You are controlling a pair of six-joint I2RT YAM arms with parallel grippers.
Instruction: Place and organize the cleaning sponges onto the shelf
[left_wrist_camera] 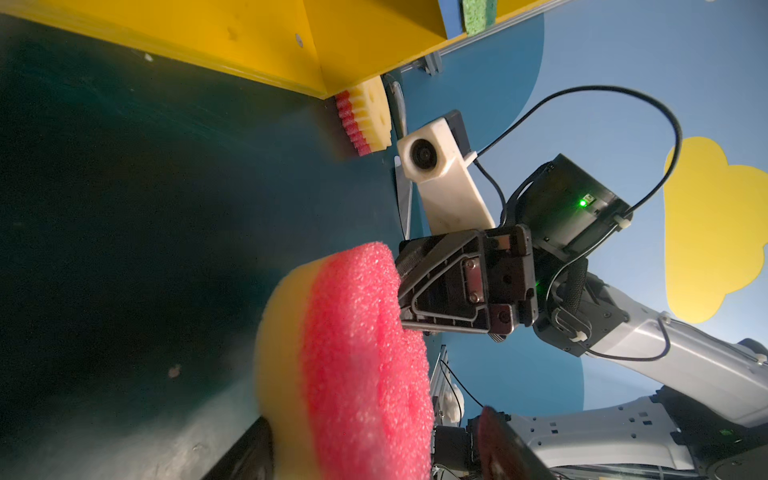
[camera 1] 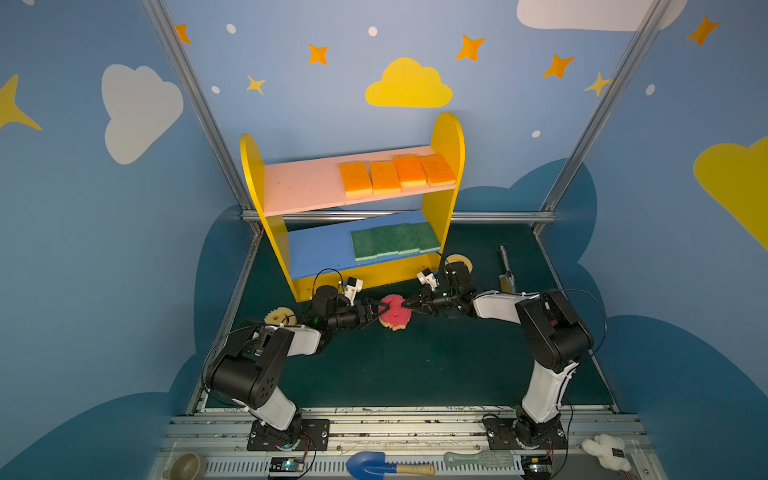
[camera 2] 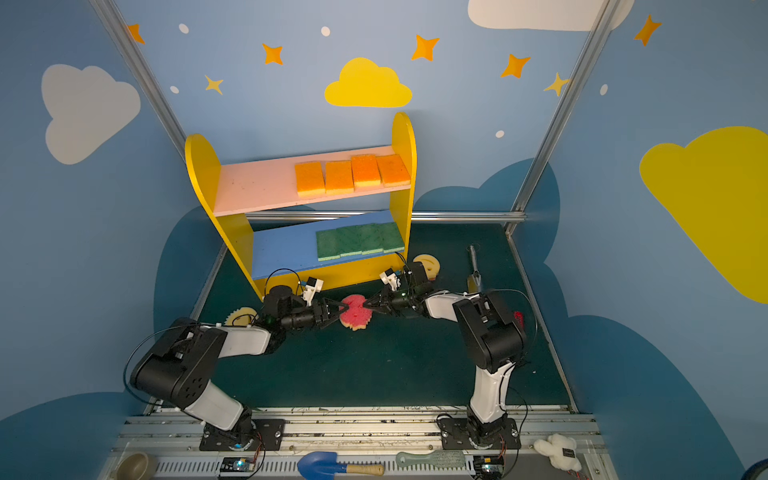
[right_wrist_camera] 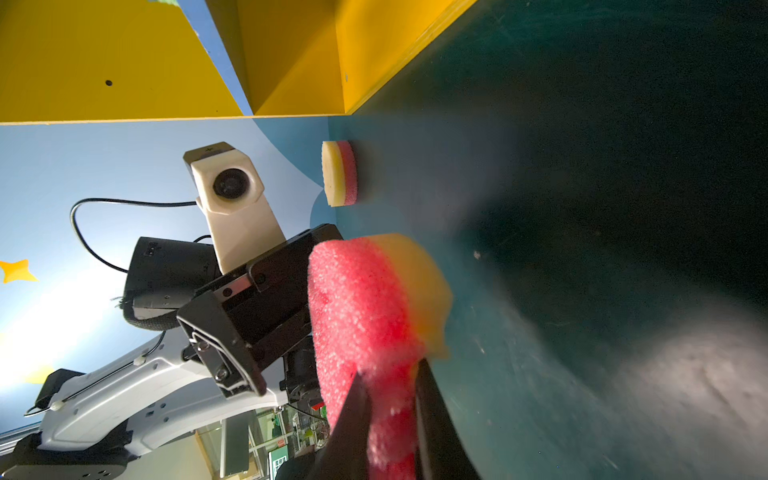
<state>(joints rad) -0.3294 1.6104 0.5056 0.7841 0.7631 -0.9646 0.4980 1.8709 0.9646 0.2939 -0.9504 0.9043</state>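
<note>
Pink coarse foam on a soft yellow backing: the round toothed sponge (camera 1: 395, 313) is held mid-table, just in front of the yellow-sided board shelf (camera 1: 448, 137). It is pinched, visibly squashed, by the right gripper (right_wrist_camera: 388, 386). The left gripper (left_wrist_camera: 376, 415) is spread wide round its other edge w/o squeezing. A handover is judged nearly done. Next: left to be backed off, sponge carried to bare board, e.g. beside the flat orange-topped pads (camera 1: 397, 172) or green-topped pads (camera 1: 395, 241).
</note>
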